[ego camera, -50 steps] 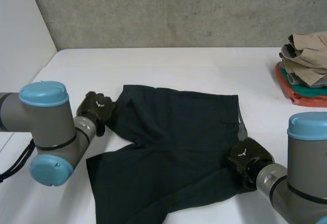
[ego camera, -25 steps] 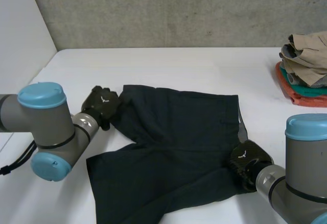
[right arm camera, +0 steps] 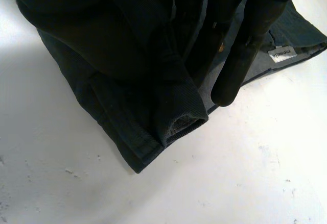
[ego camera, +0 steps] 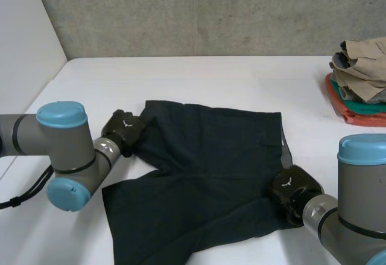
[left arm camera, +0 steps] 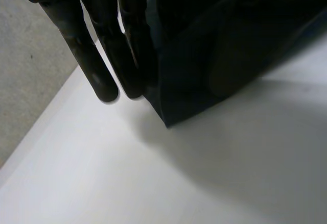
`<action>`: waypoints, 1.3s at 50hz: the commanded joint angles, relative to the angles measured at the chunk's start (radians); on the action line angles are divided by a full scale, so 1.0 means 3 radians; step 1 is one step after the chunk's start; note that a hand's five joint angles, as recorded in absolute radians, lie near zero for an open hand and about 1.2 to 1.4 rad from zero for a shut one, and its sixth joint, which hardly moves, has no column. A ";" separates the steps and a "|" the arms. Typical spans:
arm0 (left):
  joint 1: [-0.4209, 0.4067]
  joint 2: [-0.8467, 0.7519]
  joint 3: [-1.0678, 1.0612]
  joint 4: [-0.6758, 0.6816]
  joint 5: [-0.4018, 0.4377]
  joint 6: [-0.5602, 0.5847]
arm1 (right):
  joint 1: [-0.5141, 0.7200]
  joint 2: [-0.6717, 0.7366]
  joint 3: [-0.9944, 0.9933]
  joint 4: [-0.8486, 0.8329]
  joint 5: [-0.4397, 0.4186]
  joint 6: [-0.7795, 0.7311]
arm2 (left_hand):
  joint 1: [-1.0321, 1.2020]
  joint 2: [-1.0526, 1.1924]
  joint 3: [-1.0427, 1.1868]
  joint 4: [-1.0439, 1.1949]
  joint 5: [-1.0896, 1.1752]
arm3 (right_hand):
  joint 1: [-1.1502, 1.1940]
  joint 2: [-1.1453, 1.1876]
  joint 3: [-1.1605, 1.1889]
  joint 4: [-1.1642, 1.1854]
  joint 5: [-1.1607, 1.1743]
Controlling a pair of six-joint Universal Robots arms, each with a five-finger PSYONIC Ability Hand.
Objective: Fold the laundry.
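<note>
At 2 o'clock from the shorts (ego camera: 205, 174), your only neighbour is a stack of clothes (ego camera: 362, 72), tan on top of green and red. It sits at the table's (ego camera: 199, 78) right edge, well apart from the cloth but close to the right arm. The concrete wall (ego camera: 211, 11) closes off 12 o'clock.

You have bare white table on every side of the dark shorts. A narrow strip is toward 12 o'clock, with a wider margin at 9 o'clock before the table's left edge.

The shorts lie spread flat in the middle, legs toward the left. Your left hand (ego camera: 123, 131) is at their 10 o'clock corner. In the left wrist view its straight fingers (left arm camera: 97, 60) lie against the cloth (left arm camera: 204, 55) and pinch that corner, which hangs just off the table. Your right hand (ego camera: 292, 189) is at the 4 o'clock edge. In the right wrist view its fingers (right arm camera: 245, 45) clamp the bunched waistband (right arm camera: 127, 106), with a white label (right arm camera: 282, 54) showing beside them.

Since a second ago, your left hand has slid inward onto the corner and its arm has swung closer. The right hand has barely shifted, and the shorts lie as before.
</note>
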 commanded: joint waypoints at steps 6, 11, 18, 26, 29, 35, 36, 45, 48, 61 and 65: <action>0.0059 0.0221 -0.0145 -0.0115 -0.0279 -0.0034 | -0.0007 0.0000 -0.0013 0.0000 0.0000 0.0000 | 0.1281 0.1375 0.1386 0.1439 0.1464 | 0.1005 0.0749 0.0644 0.0653 0.0639; 0.0044 0.0277 -0.0299 -0.0115 -0.0448 -0.0014 | 0.0003 0.0000 -0.0013 0.0000 0.0010 0.0005 | 0.1281 0.1375 0.1386 0.1439 0.1464 | 0.1005 0.0749 0.0644 0.0653 0.0639; -0.0012 0.0303 -0.0324 -0.0125 -0.0606 -0.0019 | -0.0002 0.0000 -0.0008 0.0005 0.0015 0.0005 | 0.1281 0.1375 0.1386 0.1439 0.1464 | 0.1005 0.0749 0.0644 0.0653 0.0639; -0.0043 0.0430 -0.0324 -0.0115 -0.0816 -0.0029 | -0.0002 -0.0005 -0.0013 0.0000 0.0020 0.0010 | 0.1281 0.1375 0.1386 0.1439 0.1464 | 0.1005 0.0749 0.0644 0.0653 0.0639; -0.0043 0.0512 -0.0350 -0.0115 -0.0816 -0.0034 | -0.0007 0.0000 -0.0008 0.0000 0.0020 0.0010 | 0.1281 0.1375 0.1386 0.1439 0.1464 | 0.1005 0.0749 0.0644 0.0653 0.0639; -0.0043 0.0726 -0.0590 -0.0120 -0.0776 -0.0034 | -0.0002 -0.0005 -0.0008 -0.0005 0.0015 0.0030 | -0.0252 -0.0157 -0.0146 -0.0094 -0.0069 | 0.1005 0.0749 0.0644 0.0653 0.0639; -0.0048 0.0773 -0.0626 -0.0120 -0.0770 -0.0034 | 0.0003 -0.0010 -0.0018 -0.0005 0.0015 0.0051 | -0.1087 -0.0993 -0.0982 -0.0929 -0.0905 | 0.1005 0.0749 0.0644 0.0653 0.0639; -0.0232 0.1606 -0.1065 -0.0288 -0.0724 -0.0279 | 0.0014 -0.0020 -0.0207 0.0036 0.0020 0.0526 | -0.1908 -0.1814 -0.1803 -0.1750 -0.1726 | 0.1005 0.0749 0.0644 0.0653 0.0639; -0.0355 0.1902 -0.1209 -0.0650 -0.0663 -0.0678 | 0.0008 -0.0025 -0.0264 0.0036 0.0005 0.0700 | -0.1898 -0.1804 -0.1793 -0.1740 -0.1716 | 0.1005 0.0749 0.0644 0.0653 0.0639; -0.0697 0.2373 -0.1572 -0.1776 -0.0218 -0.2049 | -0.0002 0.0000 -0.0356 -0.0010 0.0000 0.1207 | -0.1918 -0.1823 -0.1812 -0.1760 -0.1735 | 0.1005 0.0749 0.0644 0.0653 0.0639; -0.0825 0.2353 -0.1638 -0.1781 -0.0249 -0.2095 | -0.0007 0.0000 -0.0330 -0.0087 0.0015 0.1212 | -0.1908 -0.1813 -0.1803 -0.1750 -0.1725 | 0.1005 0.0749 0.0644 0.0653 0.0639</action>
